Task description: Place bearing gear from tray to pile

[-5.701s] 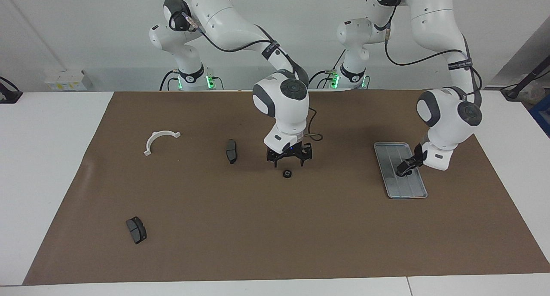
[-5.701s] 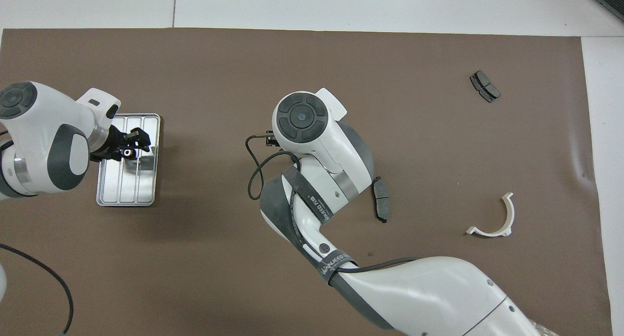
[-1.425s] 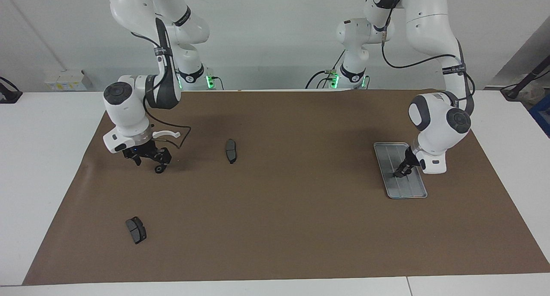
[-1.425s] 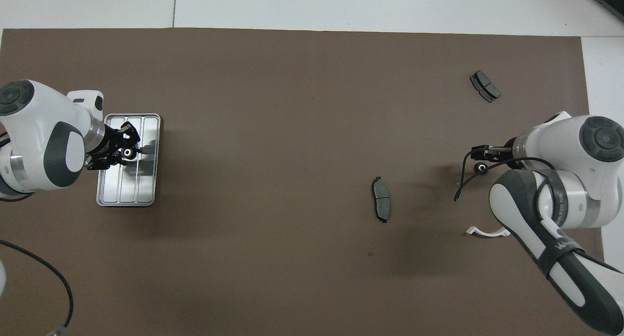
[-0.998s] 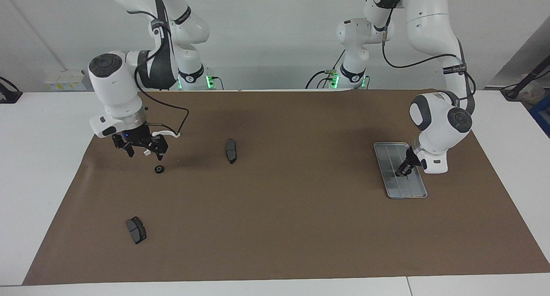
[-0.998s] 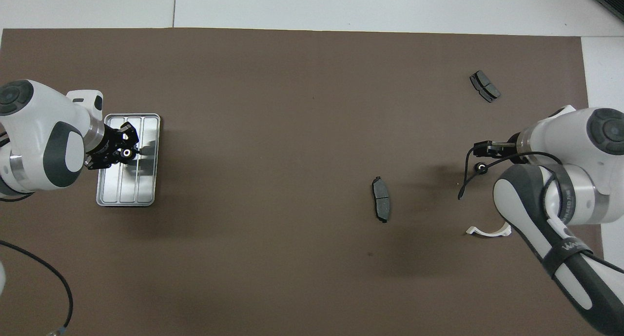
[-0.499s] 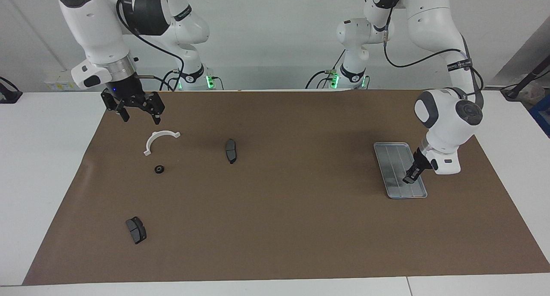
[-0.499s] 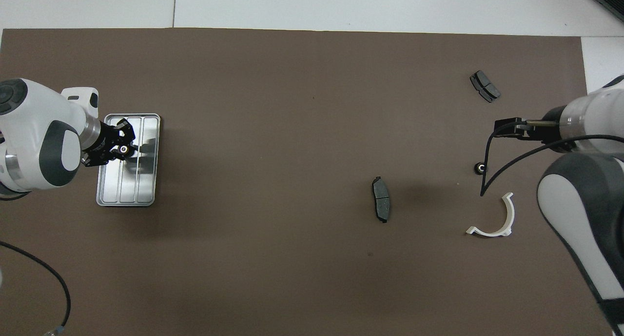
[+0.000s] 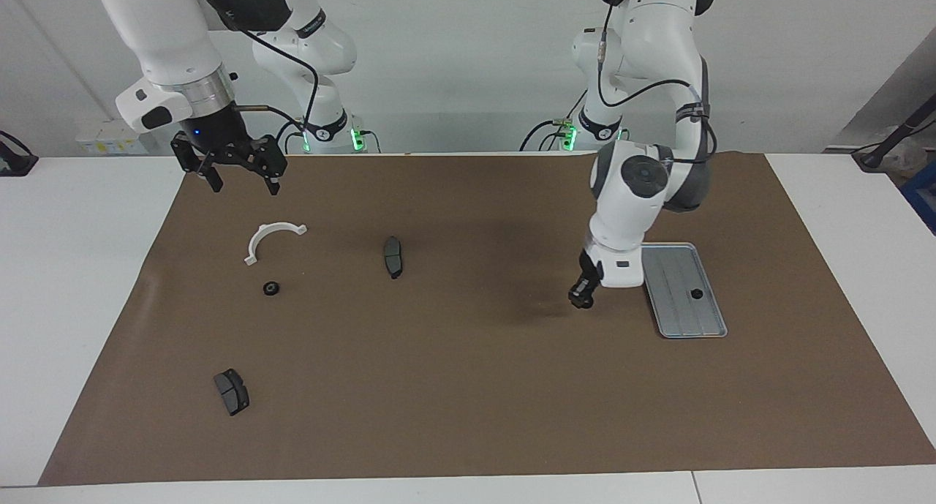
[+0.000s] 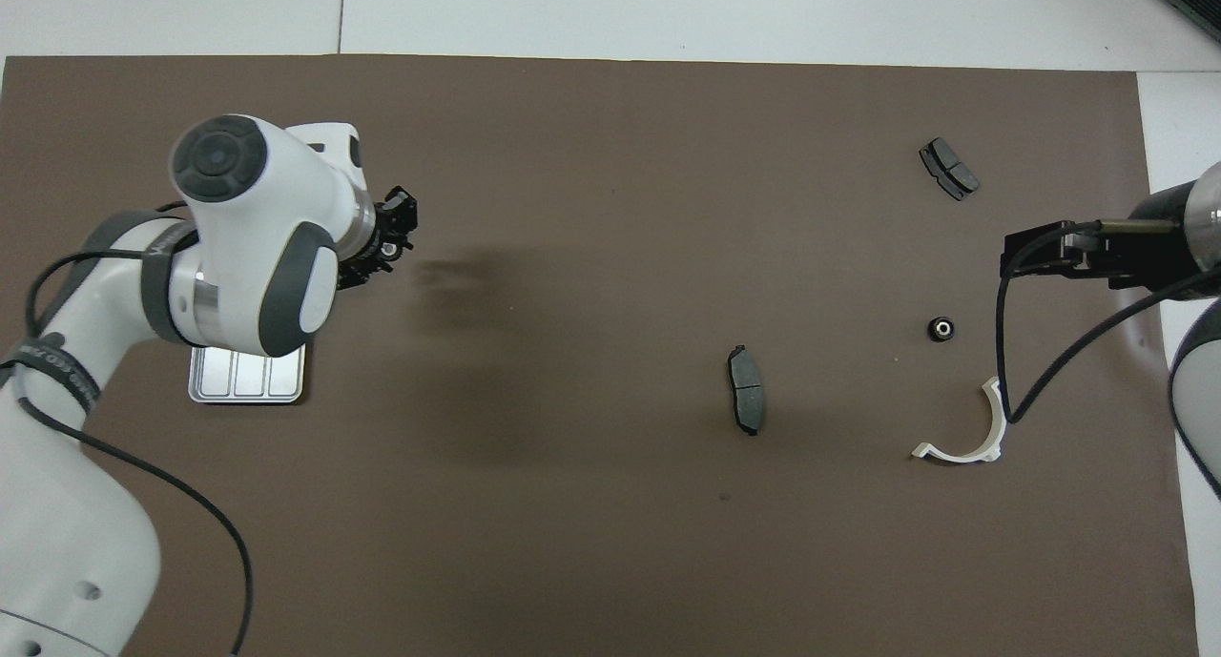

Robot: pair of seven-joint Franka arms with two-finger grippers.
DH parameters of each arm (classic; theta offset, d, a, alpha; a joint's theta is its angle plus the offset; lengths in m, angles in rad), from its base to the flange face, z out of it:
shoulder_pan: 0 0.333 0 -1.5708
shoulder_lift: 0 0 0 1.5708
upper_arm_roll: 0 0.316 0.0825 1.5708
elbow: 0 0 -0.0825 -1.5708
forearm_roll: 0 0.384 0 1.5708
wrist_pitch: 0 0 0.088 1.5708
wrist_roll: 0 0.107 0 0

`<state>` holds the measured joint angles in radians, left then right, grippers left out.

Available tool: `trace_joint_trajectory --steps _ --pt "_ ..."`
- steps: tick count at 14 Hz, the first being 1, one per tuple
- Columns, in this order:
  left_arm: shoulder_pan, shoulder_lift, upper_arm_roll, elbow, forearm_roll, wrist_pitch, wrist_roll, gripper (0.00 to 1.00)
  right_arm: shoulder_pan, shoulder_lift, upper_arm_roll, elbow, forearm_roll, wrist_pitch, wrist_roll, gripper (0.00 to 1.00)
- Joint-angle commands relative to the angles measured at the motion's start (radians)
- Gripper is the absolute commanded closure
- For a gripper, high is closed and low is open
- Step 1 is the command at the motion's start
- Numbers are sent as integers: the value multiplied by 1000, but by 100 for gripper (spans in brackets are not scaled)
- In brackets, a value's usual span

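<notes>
Weighing the next reach, you had a small black bearing gear [image 9: 695,294] lying in the silver tray [image 9: 669,266], near the brown mat's [image 9: 468,387] edge at the left arm's end. The left gripper [image 9: 582,298] hung just beside the tray, over bare mat; you could not tell its grip. The right gripper [image 9: 239,180], jaws wide and empty, waited over the mat's corner by the white half-ring bracket [image 9: 272,239], so the left arm was nearer.

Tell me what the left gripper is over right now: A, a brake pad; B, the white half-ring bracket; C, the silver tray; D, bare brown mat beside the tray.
D: the left gripper hangs over bare brown mat just beside the tray.
</notes>
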<state>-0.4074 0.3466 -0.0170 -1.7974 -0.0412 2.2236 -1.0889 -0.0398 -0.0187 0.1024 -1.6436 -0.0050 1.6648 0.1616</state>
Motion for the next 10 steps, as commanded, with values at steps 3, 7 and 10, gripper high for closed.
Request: trace_joint_trajectory --steps 3,7,10 --pt "-83 -3 22 -2 -16 2 6 14 0 11 5 27 3 -49 -17 0" --pt "-61 -6 34 0 -14 -27 17 0 0 6 5 10 -3 -46 -20 0" --pt "131 -4 34 6 -3 -27 99 0 26 9 5 4 -3 -20 -20 0"
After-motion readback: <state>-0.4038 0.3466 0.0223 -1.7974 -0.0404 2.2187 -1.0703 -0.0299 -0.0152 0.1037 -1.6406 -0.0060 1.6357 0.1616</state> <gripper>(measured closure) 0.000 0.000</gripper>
